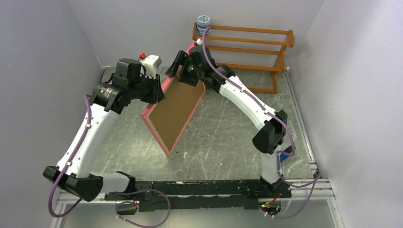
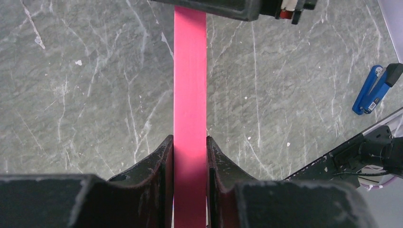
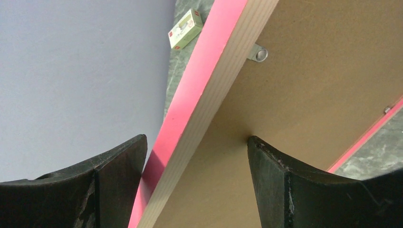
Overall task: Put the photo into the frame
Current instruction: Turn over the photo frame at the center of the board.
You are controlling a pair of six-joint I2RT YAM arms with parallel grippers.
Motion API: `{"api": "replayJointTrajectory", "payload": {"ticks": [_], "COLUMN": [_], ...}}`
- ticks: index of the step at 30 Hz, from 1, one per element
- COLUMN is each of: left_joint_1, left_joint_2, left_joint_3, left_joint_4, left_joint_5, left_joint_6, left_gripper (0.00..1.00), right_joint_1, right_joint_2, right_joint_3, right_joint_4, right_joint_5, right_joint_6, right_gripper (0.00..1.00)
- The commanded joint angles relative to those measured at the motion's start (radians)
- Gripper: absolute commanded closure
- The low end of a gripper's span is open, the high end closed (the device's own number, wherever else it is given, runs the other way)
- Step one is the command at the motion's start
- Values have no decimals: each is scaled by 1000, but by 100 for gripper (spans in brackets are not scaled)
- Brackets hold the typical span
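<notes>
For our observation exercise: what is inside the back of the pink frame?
A brown fibreboard panel fills the frame, a metal tab at its edge. Whether the photo lies beneath cannot be seen: the panel covers that.

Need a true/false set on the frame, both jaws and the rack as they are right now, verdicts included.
1. The left jaws are clamped on the frame's pink edge. True.
2. The frame lies flat on the table. False: it is held up at a tilt.
3. The brown back panel faces the top camera. True.
4. Nothing stands on the wooden rack. False: a small jar sits on the left end of its top rail.
5. The right jaws are shut with nothing between them. False: they stand wide, with the frame's rim running between them.
</notes>
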Motion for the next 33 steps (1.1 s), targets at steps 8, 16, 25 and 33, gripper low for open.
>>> {"api": "replayJointTrajectory", "payload": {"ticks": [8,16,25,33], "left_joint_1": [-11,-11,-11,-11], "left_joint_2": [-77,-118,-121,-78], "left_joint_3": [-14,-53,-102,-183], "left_joint_4": [164,281,336,324], "left_joint_5": [193,340,193,-67], "left_joint_6": [44,11,-58,-200], "left_gripper": [40,23,21,22], "right_joint_1": [-1,-31,-166,-296], "right_joint_2": [-106,-209,-377,-532], "right_joint_3": [-51,-155,-377,-571], "right_joint_4": [-46,-50,-12,11], "right_joint_5": [28,36,-106,-280], "right_joint_6": [-65,-82,-139,-143], "right_gripper": [33,45,40,35]}}
